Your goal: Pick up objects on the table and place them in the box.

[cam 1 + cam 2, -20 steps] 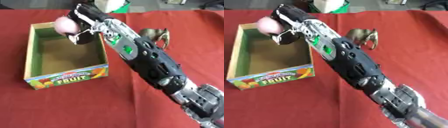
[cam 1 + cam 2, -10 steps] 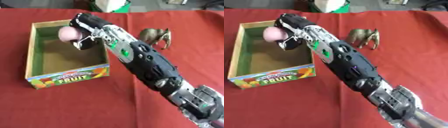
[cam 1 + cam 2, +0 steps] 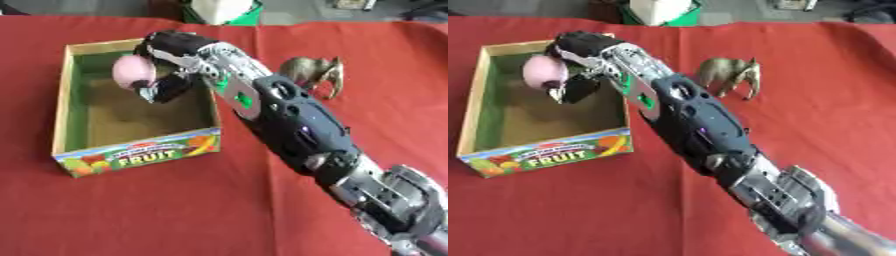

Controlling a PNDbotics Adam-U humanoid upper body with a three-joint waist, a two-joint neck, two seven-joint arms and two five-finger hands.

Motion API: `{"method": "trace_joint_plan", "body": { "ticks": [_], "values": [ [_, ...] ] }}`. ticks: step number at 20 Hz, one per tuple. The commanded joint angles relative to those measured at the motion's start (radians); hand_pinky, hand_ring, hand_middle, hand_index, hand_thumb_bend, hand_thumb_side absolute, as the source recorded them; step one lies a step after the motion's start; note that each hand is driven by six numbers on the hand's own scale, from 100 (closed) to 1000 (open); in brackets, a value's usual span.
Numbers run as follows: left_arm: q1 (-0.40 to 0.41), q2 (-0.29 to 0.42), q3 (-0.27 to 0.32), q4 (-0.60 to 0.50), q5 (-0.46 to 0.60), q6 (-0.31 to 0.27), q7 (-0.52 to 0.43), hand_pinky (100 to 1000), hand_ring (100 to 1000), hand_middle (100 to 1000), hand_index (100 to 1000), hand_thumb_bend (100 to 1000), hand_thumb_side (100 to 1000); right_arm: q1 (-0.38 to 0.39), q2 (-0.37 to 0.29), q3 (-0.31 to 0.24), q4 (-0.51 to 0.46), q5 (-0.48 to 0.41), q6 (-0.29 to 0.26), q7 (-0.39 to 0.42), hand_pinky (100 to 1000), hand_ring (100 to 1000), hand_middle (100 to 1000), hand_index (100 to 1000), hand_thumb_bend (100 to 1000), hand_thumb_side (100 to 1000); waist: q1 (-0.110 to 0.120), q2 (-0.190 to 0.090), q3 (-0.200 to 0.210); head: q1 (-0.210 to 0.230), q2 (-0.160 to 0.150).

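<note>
At the left stands the box (image 3: 70, 105), an open cardboard tray with green inner walls and a brown floor. Its near outer wall carries printed fruit pictures and the word "FRUIT" in white letters; smaller writing above that word cannot be read. The box floor below and to the near side of the fingers lies bare, and red tablecloth (image 3: 131, 210) runs open on the box's left and near sides.

Over the box's far right part hangs the right hand (image 3: 171, 62), its black fingers (image 3: 166, 87) curled round a pink ball (image 3: 133, 71). The ball sits on the left of the fingers, inside the box's outline and above its floor; whether it touches the floor or walls cannot be told. The arm crosses the box's right wall and runs down to the lower right corner of the view.

Right of the fingers, well apart from them and just beyond the arm, a brass-coloured elephant figure (image 3: 730, 74) stands upright on the cloth, with open cloth to its right.
</note>
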Motion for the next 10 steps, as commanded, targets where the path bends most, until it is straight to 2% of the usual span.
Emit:
{"method": "trace_joint_plan", "body": {
  "ticks": [1, 4, 6, 7, 10],
  "values": [
    [-0.009, 0.002, 0.002, -0.017, 0.005, 0.001, -0.004, 743, 625, 729, 822, 118, 788, -0.031, -0.006, -0.015, -0.031, 0.011, -0.004, 0.022, 618, 771, 682, 829, 100, 662, 0.003, -0.023, 0.001, 0.003, -0.009],
    [-0.009, 0.001, 0.002, -0.017, 0.006, 0.001, -0.004, 743, 625, 729, 822, 118, 787, -0.033, -0.007, -0.015, -0.041, 0.013, -0.008, 0.039, 624, 781, 694, 848, 136, 672, 0.003, -0.025, 0.001, 0.003, -0.009],
    [-0.009, 0.001, 0.002, -0.017, 0.006, 0.002, -0.004, 743, 625, 730, 822, 118, 787, -0.032, -0.008, -0.015, -0.044, 0.015, -0.011, 0.049, 637, 809, 725, 888, 254, 685, 0.003, -0.025, 0.001, 0.004, -0.009],
    [-0.008, 0.0, 0.002, -0.017, 0.006, 0.002, -0.005, 743, 626, 730, 822, 119, 787, -0.031, -0.008, -0.015, -0.045, 0.019, -0.014, 0.056, 652, 838, 746, 908, 389, 662, 0.003, -0.025, 0.001, 0.004, -0.009],
    [-0.008, -0.001, 0.003, -0.017, 0.007, 0.003, -0.005, 743, 625, 730, 822, 118, 788, -0.03, -0.009, -0.016, -0.046, 0.023, -0.026, 0.086, 672, 870, 781, 933, 494, 674, 0.003, -0.025, 0.001, 0.004, -0.009]
  ]
}}
